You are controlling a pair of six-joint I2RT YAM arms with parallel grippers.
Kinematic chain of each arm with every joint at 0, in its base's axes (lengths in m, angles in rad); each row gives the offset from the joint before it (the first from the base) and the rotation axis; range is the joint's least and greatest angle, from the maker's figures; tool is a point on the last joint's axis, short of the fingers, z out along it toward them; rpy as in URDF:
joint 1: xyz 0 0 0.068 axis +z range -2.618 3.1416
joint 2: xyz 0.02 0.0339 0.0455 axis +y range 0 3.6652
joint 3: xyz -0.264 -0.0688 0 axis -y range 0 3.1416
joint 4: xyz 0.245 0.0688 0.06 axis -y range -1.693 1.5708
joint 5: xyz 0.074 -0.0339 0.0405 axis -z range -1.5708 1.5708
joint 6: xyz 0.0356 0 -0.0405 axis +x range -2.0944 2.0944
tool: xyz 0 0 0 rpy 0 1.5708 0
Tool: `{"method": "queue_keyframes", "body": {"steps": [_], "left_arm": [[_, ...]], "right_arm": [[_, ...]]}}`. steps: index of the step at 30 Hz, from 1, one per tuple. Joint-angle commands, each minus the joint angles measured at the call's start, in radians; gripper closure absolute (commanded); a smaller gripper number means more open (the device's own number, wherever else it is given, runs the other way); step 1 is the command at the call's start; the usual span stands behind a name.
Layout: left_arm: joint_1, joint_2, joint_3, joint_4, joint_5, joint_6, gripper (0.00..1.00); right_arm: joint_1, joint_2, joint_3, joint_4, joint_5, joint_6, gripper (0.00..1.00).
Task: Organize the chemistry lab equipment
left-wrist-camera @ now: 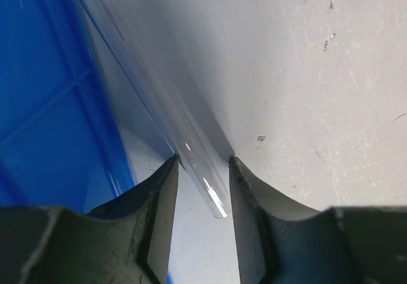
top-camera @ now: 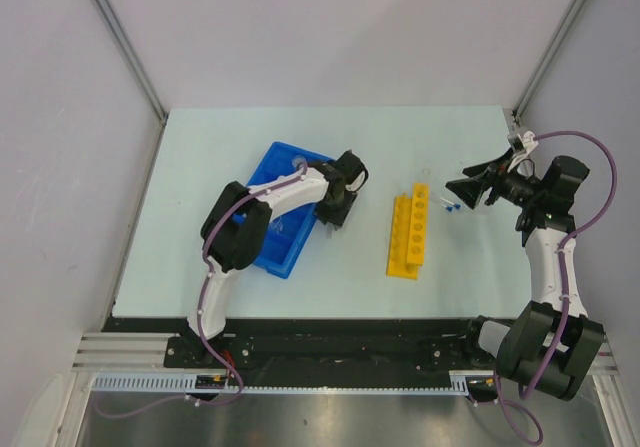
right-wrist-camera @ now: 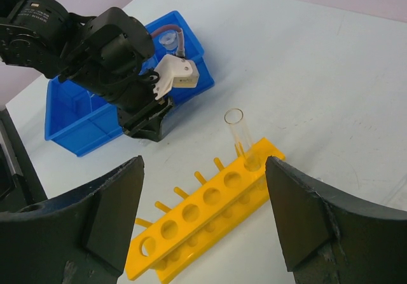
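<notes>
Tube position: thin clear tube (left-wrist-camera: pixel 159 106) lies flat on desk (left-wrist-camera: pixel 318 74), just beside the outer right wall of the blue compartmented tray (left-wrist-camera: pixel 51 106), long axis parallel to that wall. Left tool (left-wrist-camera: pixel 202 169) straddles one end of it, jaws partly closed, one finger each side, crosswise to the axis. Contact looks close, but I cannot tell if it's actually pinched. Tray wall sits tight on the left finger's side, so little margin there; I'd lift straight up before swinging.

Yellow tube rack (top-camera: pixel 410 232) lies to the right of the left tool with bare desk between, its long axis running near-to-far. One upright tube (right-wrist-camera: pixel 236 128) occupies the far end hole; the other holes look empty. Left arm is far nearer to the flat tube. Right tool (right-wrist-camera: pixel 203 163) is wide open, holds nothing, and hovers off the rack's far right side near the blue-tipped droppers (top-camera: pixel 449 207).

Risk: tube must tip from flat to upright for a hole, and the glass may slip.
</notes>
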Motion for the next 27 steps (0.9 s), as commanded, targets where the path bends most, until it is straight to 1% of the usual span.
{"method": "queue_keyframes", "body": {"steps": [1,4,7,9,14,17,18,20,21,23,24,25,27], "left_arm": [[0.014,-0.017,-0.033,0.017,0.043,0.018,0.63],[0.014,-0.032,-0.064,0.046,0.077,0.02,0.7],[0.012,-0.071,-0.114,0.093,0.117,0.023,0.73],[0.014,-0.112,-0.148,0.139,0.16,0.026,0.75],[0.014,-0.224,-0.298,0.265,0.267,0.038,0.78],[0.012,-0.298,-0.37,0.34,0.339,0.044,0.79],[0.014,-0.313,-0.384,0.353,0.376,0.047,0.79],[0.012,-0.362,-0.426,0.385,0.421,0.049,0.8],[0.014,-0.39,-0.45,0.394,0.466,0.05,0.8],[0.014,-0.417,-0.476,0.423,0.51,0.047,0.8],[0.012,-0.434,-0.504,0.437,0.56,0.038,0.8],[0.012,-0.46,-0.516,0.46,0.583,0.034,0.8],[0.014,-0.489,-0.559,0.486,0.658,0.012,0.8]], "right_arm": [[-0.006,-0.01,-0.001,0.021,-0.028,-0.01,0.18],[-0.008,-0.014,-0.001,0.021,-0.034,-0.012,0.18],[-0.008,-0.024,-0.001,0.021,-0.045,-0.019,0.18],[-0.008,-0.033,-0.001,0.017,-0.052,-0.03,0.18],[-0.008,-0.056,-0.001,0.033,-0.097,-0.05,0.18],[-0.008,-0.057,0.021,0.032,-0.181,-0.078,0.16],[-0.006,-0.056,0.051,0.03,-0.245,-0.081,0.15],[-0.002,-0.039,0.088,0.023,-0.33,-0.085,0.13],[0.0,-0.036,0.12,0.03,-0.358,-0.079,0.13],[0.02,-0.022,0.13,0.203,-0.434,0.092,0.12],[0.032,-0.015,0.13,0.299,-0.453,0.174,0.12],[0.046,-0.007,0.128,0.473,-0.457,0.35,0.12],[0.091,0.005,0.128,0.62,-0.458,0.487,0.12]]}}
